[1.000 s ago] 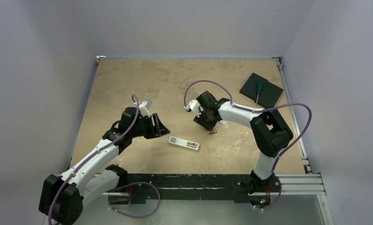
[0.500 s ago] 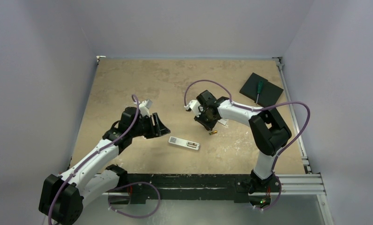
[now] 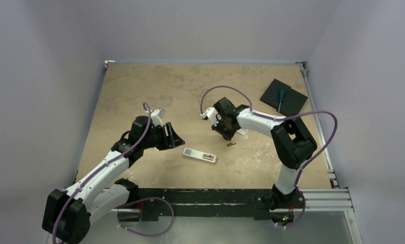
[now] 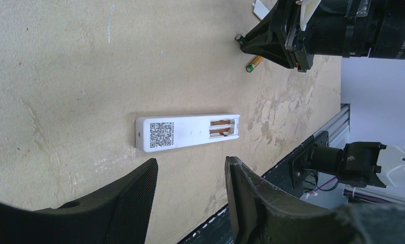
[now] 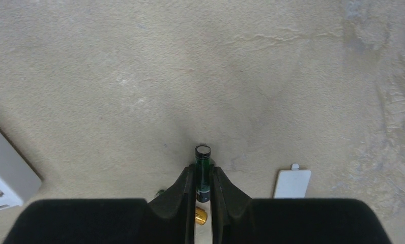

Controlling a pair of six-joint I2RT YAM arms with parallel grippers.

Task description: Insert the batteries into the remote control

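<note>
Right gripper (image 5: 203, 178) pinches dark battery (image 5: 202, 161); left gripper (image 4: 191, 166) agape beside remote control (image 4: 187, 132).

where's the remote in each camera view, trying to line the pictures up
Top external: the remote control lies just below centre.
Left wrist: mid-frame, back up, recess open, just past the left end effector.
Right wrist: only a white corner at the left edge.
Shared landmark: the gold battery, loose beside the right end effector, which pinches the dark battery.
</note>
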